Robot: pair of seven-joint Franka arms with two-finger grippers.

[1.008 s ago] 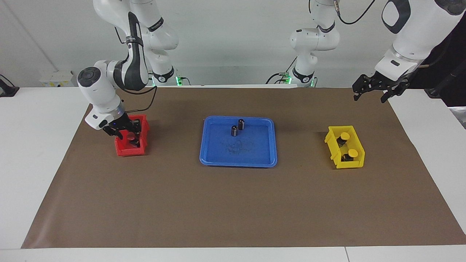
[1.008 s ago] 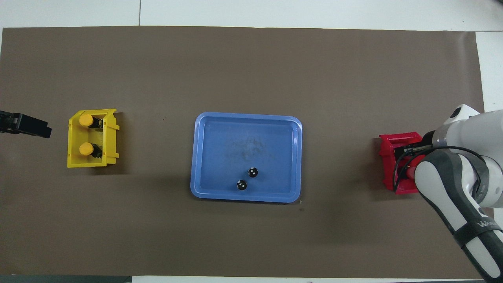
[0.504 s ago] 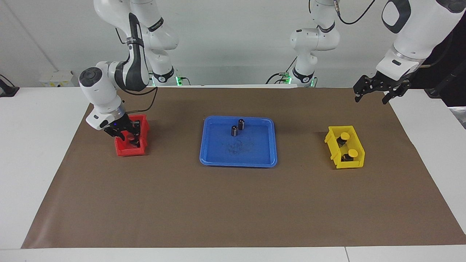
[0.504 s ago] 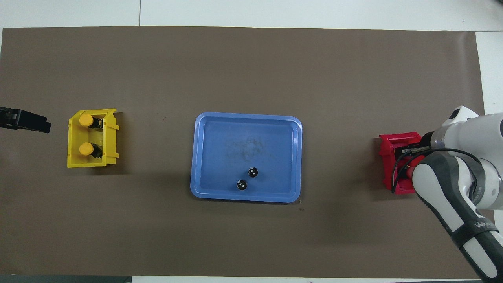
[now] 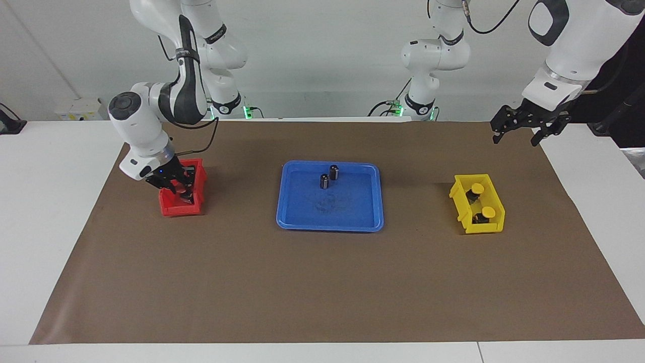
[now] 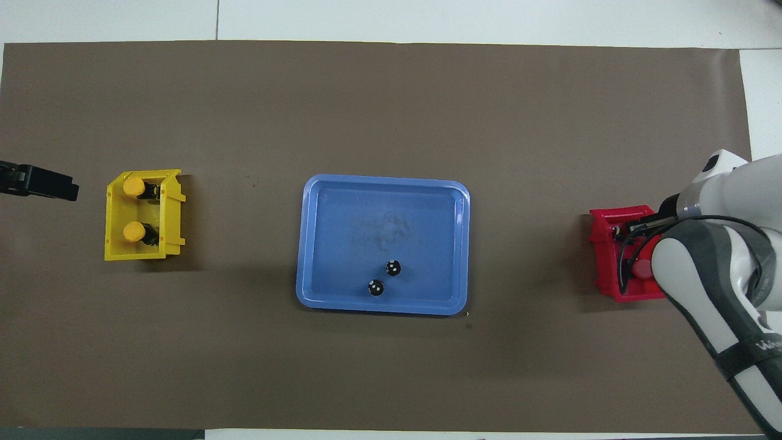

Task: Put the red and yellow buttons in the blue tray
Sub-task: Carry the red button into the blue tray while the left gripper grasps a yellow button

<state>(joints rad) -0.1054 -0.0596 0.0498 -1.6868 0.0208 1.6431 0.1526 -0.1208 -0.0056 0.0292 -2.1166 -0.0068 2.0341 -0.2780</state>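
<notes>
Right tool [image 5: 184, 194] closed inside the red bin [image 5: 171, 207], a red button [image 6: 641, 269] beneath it

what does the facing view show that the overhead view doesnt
Only the facing view shows the right gripper reaching down into the red bin, and the whole left gripper raised over the mat's edge. Only the overhead view shows a red button in that bin, beside the arm that covers the gripper. Both show the blue tray holding two dark capless cylinders, and the yellow bin with two yellow buttons.
</notes>
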